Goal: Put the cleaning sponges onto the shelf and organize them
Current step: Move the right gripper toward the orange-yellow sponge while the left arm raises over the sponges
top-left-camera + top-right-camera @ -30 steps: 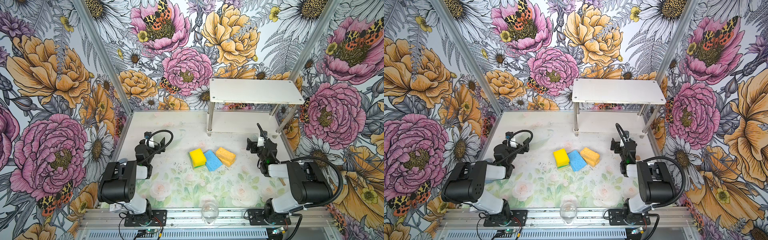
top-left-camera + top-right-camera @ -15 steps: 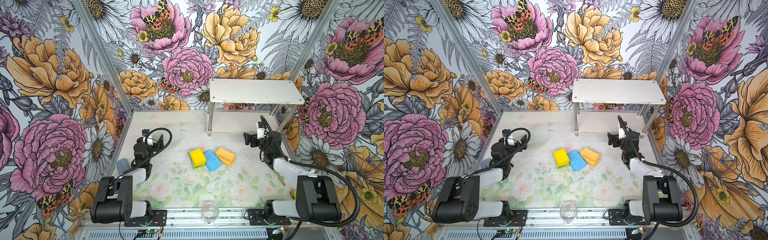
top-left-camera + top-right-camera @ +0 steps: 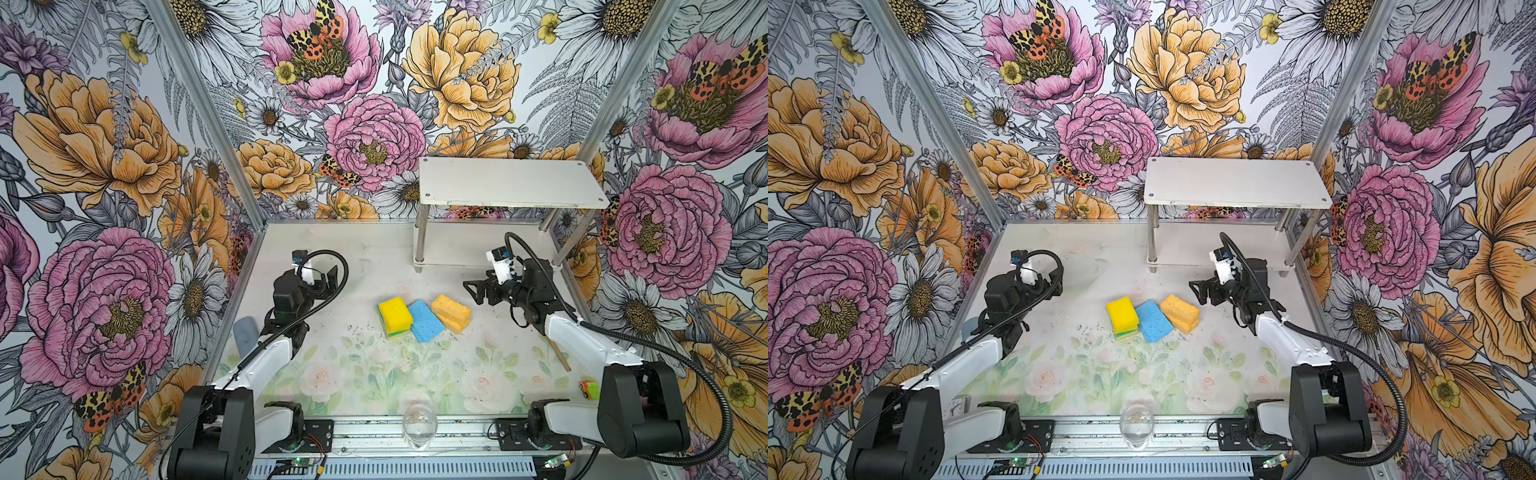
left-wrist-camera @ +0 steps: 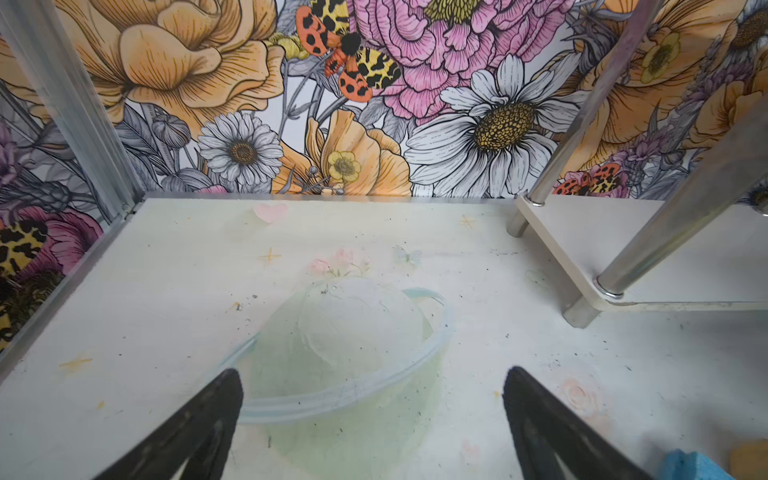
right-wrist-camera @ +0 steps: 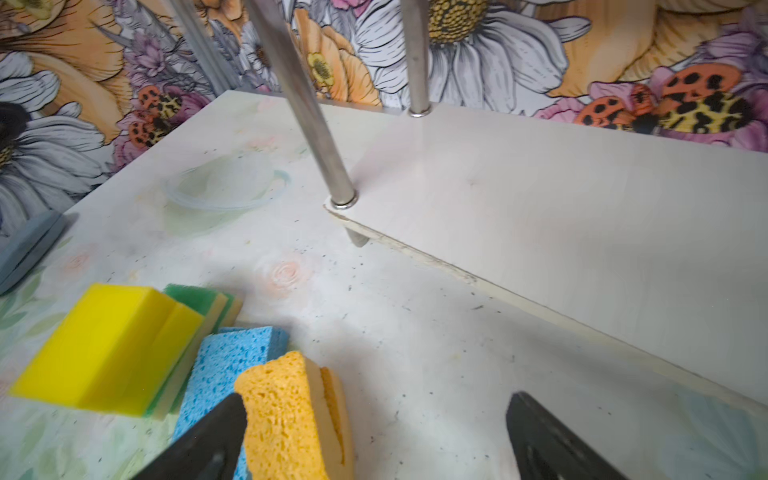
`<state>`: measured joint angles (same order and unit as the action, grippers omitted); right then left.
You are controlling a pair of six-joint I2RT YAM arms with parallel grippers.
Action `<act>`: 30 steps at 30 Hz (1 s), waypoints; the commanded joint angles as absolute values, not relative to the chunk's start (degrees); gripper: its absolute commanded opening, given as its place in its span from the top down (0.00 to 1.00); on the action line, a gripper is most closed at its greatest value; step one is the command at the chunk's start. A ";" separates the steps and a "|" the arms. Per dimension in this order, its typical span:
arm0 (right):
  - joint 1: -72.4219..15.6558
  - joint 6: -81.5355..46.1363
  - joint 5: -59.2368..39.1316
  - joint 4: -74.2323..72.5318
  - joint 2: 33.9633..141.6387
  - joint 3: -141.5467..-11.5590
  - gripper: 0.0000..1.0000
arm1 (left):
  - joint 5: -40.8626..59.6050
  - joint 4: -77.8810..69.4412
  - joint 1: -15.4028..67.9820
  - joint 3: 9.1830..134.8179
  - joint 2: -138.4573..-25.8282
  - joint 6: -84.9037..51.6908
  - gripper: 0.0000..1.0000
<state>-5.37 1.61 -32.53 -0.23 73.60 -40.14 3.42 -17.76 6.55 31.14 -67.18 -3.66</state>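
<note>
Nearest, at the front edge of the tabletop [image 3: 353, 374]: clear glass [image 3: 419, 428]. Mid-tabletop, touching in a row: yellow sponges [image 3: 395, 316] atop green-topped sponges [image 5: 195, 296], blue sponges [image 3: 424, 322], orange sponges [image 3: 451, 311]. Just beside the orange sponges: right end effector [image 3: 476, 291], wide apart, holding nothing. Over at left: left end effector [image 4: 372, 378], likewise wide, gripping nothing. Farthest back: shelf [image 3: 511, 183], apart from all sponges.

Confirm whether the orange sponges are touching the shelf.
Apart. Both top views show a strip of bare table between the orange sponges and the lower board of the shelf; the right wrist view shows the same gap.
</note>
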 commanded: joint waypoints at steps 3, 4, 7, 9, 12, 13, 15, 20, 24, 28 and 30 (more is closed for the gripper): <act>-8.67 4.74 -36.13 3.56 72.72 -40.77 0.01 | 0.82 1.83 11.88 37.77 -67.72 -12.20 0.01; -9.15 4.75 -36.20 3.85 73.02 -40.87 0.01 | 0.62 3.21 13.18 37.96 -67.84 -13.60 0.01; -10.62 4.88 -35.30 5.13 74.03 -41.34 0.02 | 0.97 3.47 16.54 36.56 -67.09 -17.11 0.01; -11.58 5.23 -34.60 6.00 74.74 -41.75 0.02 | 0.96 3.18 18.13 35.53 -66.07 -19.51 0.01; -12.77 5.84 -33.33 7.21 75.96 -42.21 0.02 | 1.43 1.54 19.14 33.40 -63.68 -22.77 0.01; -13.15 5.82 -32.91 7.50 76.38 -42.39 0.02 | 2.03 1.20 19.16 32.92 -62.87 -23.65 0.01; -13.59 5.88 -32.38 8.51 77.14 -43.12 0.02 | 3.30 1.43 18.99 32.61 -61.70 -24.32 0.01; -14.93 4.89 -30.51 10.98 78.78 -45.01 0.03 | 4.69 4.79 18.81 33.93 -60.47 -24.54 0.01; -16.10 3.33 -27.44 14.79 80.86 -47.20 0.03 | 5.67 7.20 18.81 35.15 -60.84 -24.43 0.01; -17.03 3.06 -24.38 18.19 82.54 -48.73 0.03 | 5.76 6.95 18.65 34.81 -61.08 -24.78 0.01; -17.47 3.73 -23.14 19.74 83.50 -49.44 0.03 | 5.90 6.91 18.72 34.72 -61.25 -24.91 0.01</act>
